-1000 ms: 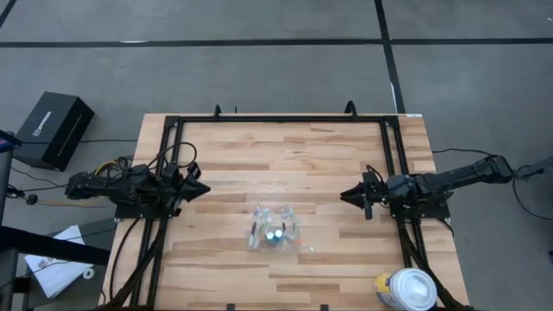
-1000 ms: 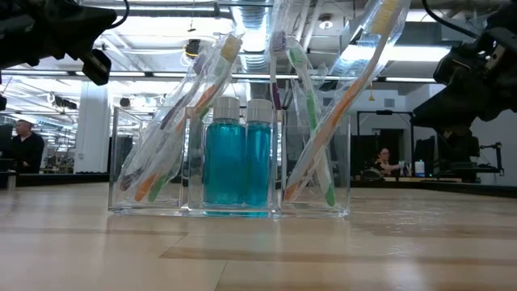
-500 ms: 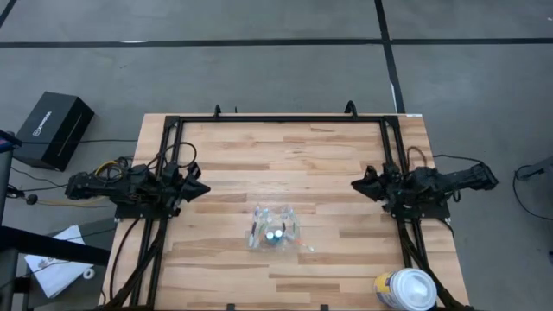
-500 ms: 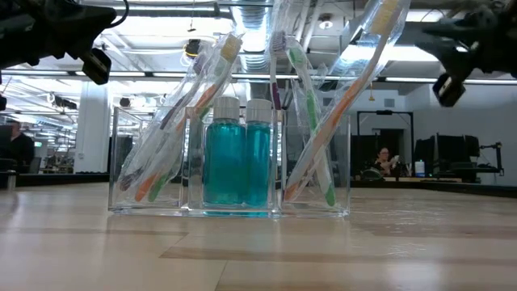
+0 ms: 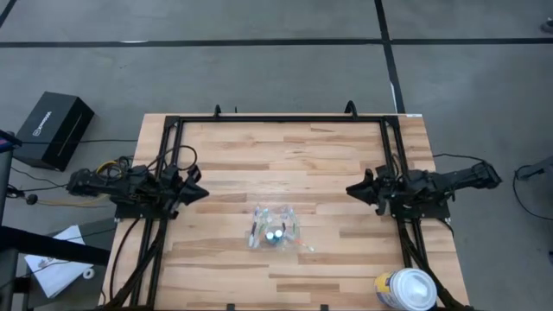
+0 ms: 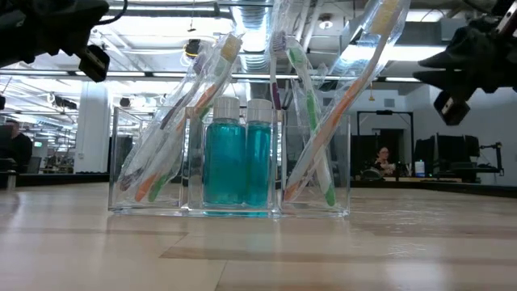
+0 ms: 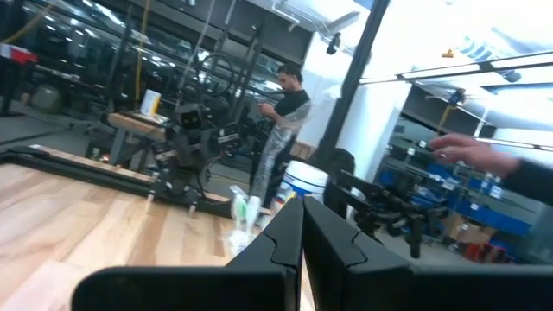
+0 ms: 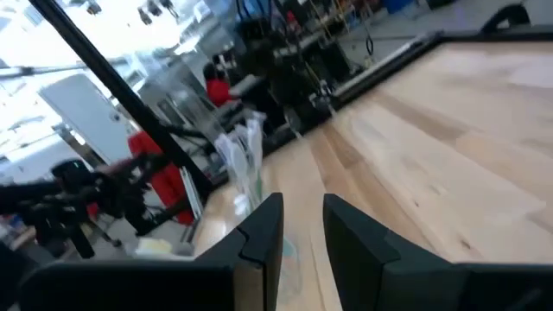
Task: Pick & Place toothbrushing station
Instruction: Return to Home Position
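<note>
The toothbrushing station stands upright on the middle of the table. It is a see-through holder point(image 6: 115, 162) with pale toothbrushes point(image 6: 174, 137) leaning in its two outer compartments and two teal white-capped tubes point(image 6: 236, 166) in the middle one. The station point(image 5: 275, 229) also shows in the high view. My left gripper point(image 5: 203, 192) hovers shut by the table's left edge, well away from the holder. My right gripper point(image 5: 350, 190) hovers by the right edge, its fingers point(image 8: 259, 226) a little apart with nothing between them.
A round white-lidded canister point(image 5: 406, 289) stands at the table's near right corner. A black frame point(image 5: 281, 119) runs along the table's far edge and down both sides. A black box point(image 5: 54, 130) lies on the floor to the left. People show in the room beyond.
My right arm has folded back at the table's right edge. Its gripper has risen a little and tipped up toward level, staying near that edge. The holder and its contents have not moved.
</note>
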`<move>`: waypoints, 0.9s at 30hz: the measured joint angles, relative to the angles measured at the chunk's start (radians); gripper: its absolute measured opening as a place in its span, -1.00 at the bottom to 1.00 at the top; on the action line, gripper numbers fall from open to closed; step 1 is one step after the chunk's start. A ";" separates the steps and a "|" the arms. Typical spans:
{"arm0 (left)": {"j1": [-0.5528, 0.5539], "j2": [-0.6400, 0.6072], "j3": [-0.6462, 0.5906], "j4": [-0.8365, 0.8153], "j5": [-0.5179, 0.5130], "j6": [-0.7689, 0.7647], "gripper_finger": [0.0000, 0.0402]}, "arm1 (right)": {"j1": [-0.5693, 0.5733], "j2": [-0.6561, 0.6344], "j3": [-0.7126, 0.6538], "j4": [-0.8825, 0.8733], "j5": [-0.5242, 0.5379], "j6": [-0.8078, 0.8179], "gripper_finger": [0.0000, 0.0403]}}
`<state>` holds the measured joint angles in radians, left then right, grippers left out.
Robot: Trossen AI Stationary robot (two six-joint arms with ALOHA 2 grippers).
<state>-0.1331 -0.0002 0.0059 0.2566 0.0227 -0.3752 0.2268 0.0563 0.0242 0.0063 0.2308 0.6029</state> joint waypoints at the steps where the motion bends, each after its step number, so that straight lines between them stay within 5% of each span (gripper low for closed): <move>1: -0.007 0.000 0.000 0.000 0.000 0.000 -0.99 | 0.000 0.010 0.000 0.005 -0.002 0.000 -0.62; 27: -0.010 0.112 0.000 0.008 0.000 0.000 -0.99 | 0.001 0.022 0.001 0.014 -0.002 0.000 -0.62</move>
<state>-0.1429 0.1120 0.0059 0.2646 0.0227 -0.3752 0.2276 0.0788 0.0254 0.0208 0.2287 0.6029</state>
